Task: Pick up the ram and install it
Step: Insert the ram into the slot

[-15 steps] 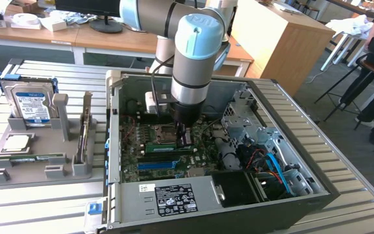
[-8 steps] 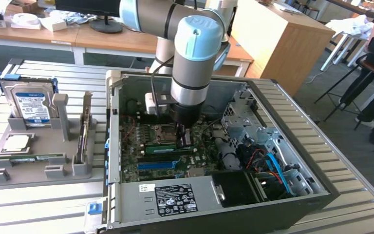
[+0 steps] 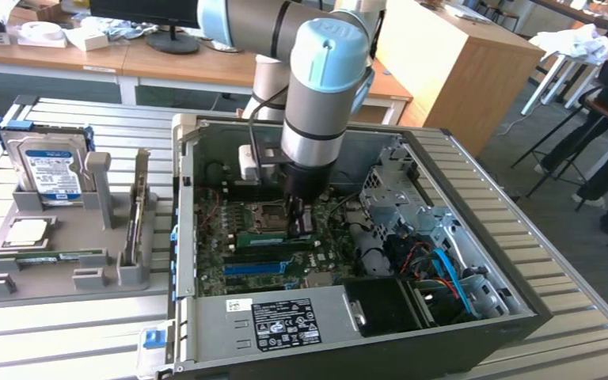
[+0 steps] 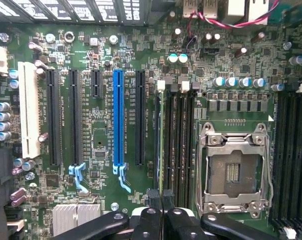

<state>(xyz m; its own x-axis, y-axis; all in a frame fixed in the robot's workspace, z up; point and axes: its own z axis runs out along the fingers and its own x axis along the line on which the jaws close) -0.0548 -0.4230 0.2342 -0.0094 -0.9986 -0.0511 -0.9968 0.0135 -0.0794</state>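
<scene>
Where the arm (image 3: 320, 95) reaches down into the open case (image 3: 180, 198), the fingers (image 4: 153, 212) are pressed together on the ram (image 4: 161, 140). It is a thin green stick, seen here from its edge. The ram sits right between the fingers. Its long side runs straight away from them, in line with the black slots (image 4: 183, 140) beside it. It lies over the slot farthest from the empty socket (image 4: 234, 170), on the side toward the blue slot (image 4: 118, 117). I cannot tell if it is pushed into that slot or held just above it. In the exterior view the ram is in the middle of the case, far down inside, and stretches from the fingers toward the exterior view's left. There is one arm, so no other arm could be nearer. I count two rams: this one, and a second ram (image 3: 45, 255) standing on its edge in the grey tray (image 3: 40, 286), well apart on the tabletop (image 3: 72, 340) at the exterior view's left. There is one socket and one blue slot. There seem to be four black slots in the ram's row, though they are packed too tight to be sure.
</scene>
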